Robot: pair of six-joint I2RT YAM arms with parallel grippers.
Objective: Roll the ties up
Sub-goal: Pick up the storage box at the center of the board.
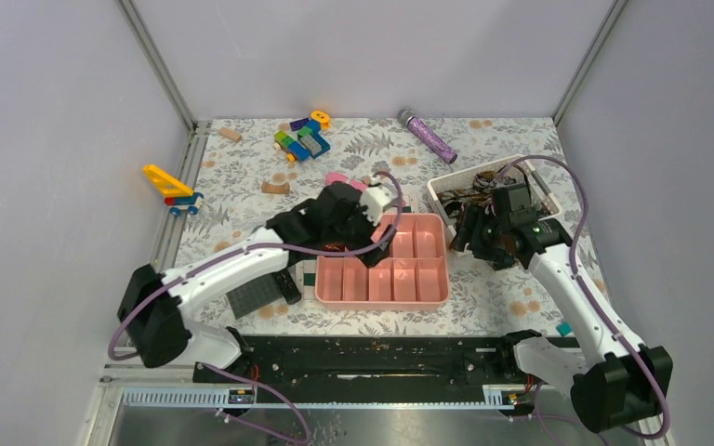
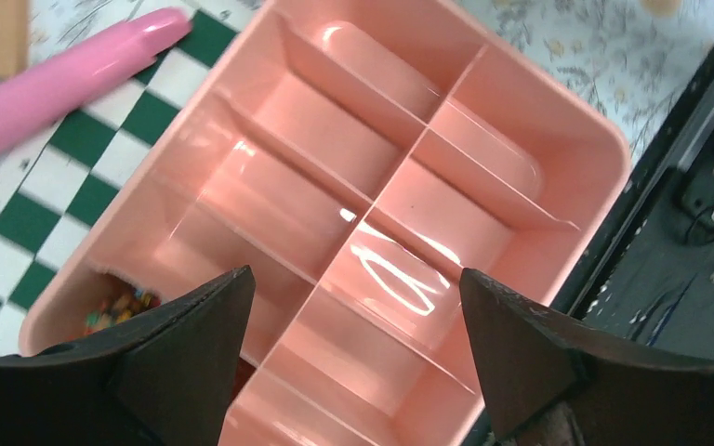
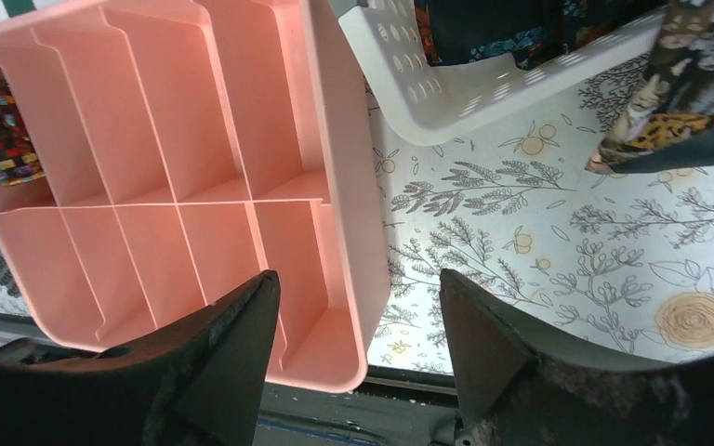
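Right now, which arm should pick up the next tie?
Right. The right claw, open, hovers by the basket, where one tie spills onto the table close ahead. The left claw, also open, sits over the tray, farther from that tie.

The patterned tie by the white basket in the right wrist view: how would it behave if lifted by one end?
Probably floppy: the tie lies in soft folds by the white basket, with no stiff shape. Likely light, thin fabric, so it should dangle and trail along the tablecloth rather than lift whole.
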